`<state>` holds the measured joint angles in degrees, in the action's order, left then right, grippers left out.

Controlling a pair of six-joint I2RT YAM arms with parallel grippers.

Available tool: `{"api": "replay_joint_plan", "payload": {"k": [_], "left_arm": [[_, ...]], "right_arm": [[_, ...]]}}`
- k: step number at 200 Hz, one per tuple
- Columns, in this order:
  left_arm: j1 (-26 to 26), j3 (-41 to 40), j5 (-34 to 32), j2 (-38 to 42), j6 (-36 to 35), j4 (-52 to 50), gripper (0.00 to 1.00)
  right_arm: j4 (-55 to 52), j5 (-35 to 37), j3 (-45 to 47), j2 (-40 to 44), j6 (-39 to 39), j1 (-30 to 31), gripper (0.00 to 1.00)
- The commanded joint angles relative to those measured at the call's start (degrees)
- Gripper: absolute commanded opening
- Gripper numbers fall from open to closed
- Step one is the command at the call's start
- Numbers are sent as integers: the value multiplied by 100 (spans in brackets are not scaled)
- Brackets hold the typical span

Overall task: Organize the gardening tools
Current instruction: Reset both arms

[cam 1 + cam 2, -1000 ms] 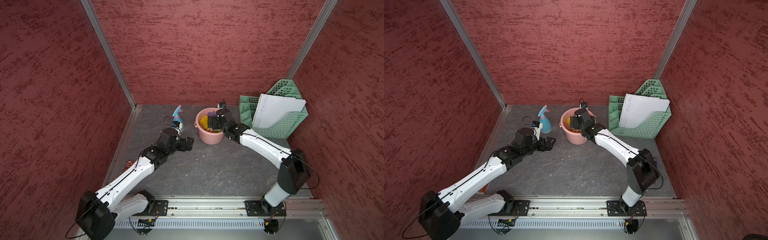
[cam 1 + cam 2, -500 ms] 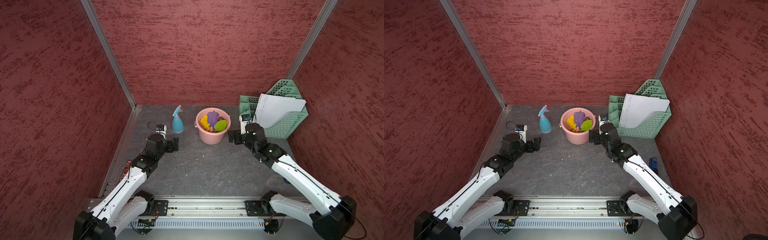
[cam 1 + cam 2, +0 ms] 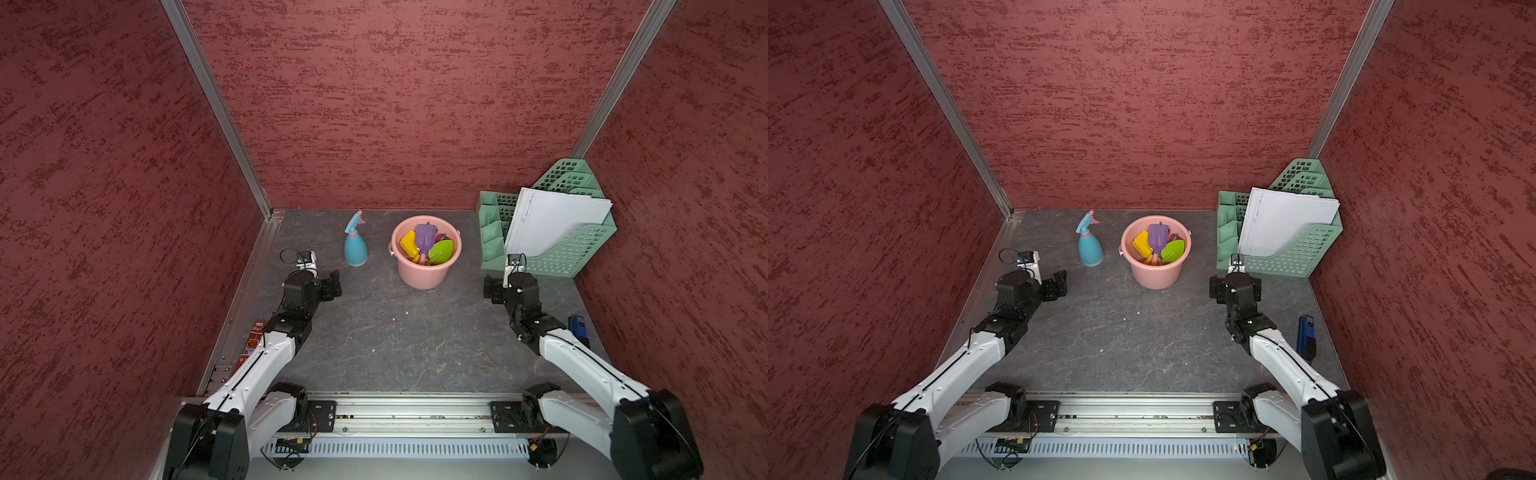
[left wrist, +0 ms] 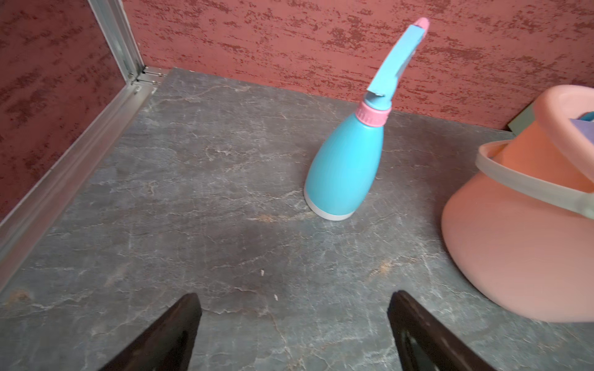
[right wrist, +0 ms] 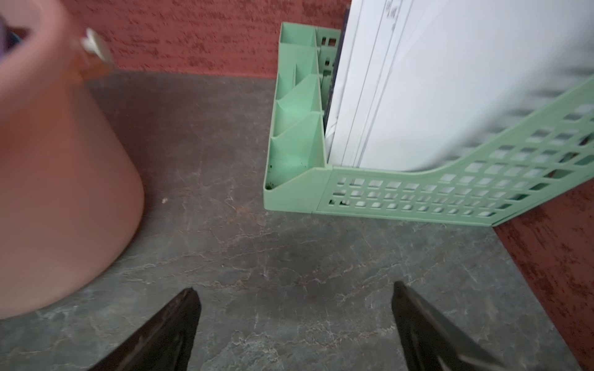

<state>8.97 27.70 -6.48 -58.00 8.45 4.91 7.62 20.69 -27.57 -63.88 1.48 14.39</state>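
The tidying looks all but done; yellow scoop (image 3: 408,244), purple spade (image 3: 424,234) and green trowel (image 3: 441,252) sit bunched in the pink bucket (image 3: 424,276) at mid-frame; the spray bottle (image 3: 355,250) stands upright just left of it on the worktop (image 3: 395,340); left jaws and right jaws gape wide, empty; any next move probably means drawing both arms back to rest.
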Motion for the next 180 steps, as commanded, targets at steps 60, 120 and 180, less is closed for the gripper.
{"api": "replay_joint_plan", "payload": {"k": [60, 120, 180], "left_arm": [[-534, -481, 75, -1187, -844, 2667, 99], [-947, -525, 336, -2462, -832, 4078, 97], [-867, -720, 295, -2984, -937, 4853, 98]], "right_arm": [[3522, -124, 222, -1871, -810, -319, 98], [4772, -914, 804, -2292, -252, -971, 98], [5546, -775, 1073, -2525, -214, -1016, 99]]}}
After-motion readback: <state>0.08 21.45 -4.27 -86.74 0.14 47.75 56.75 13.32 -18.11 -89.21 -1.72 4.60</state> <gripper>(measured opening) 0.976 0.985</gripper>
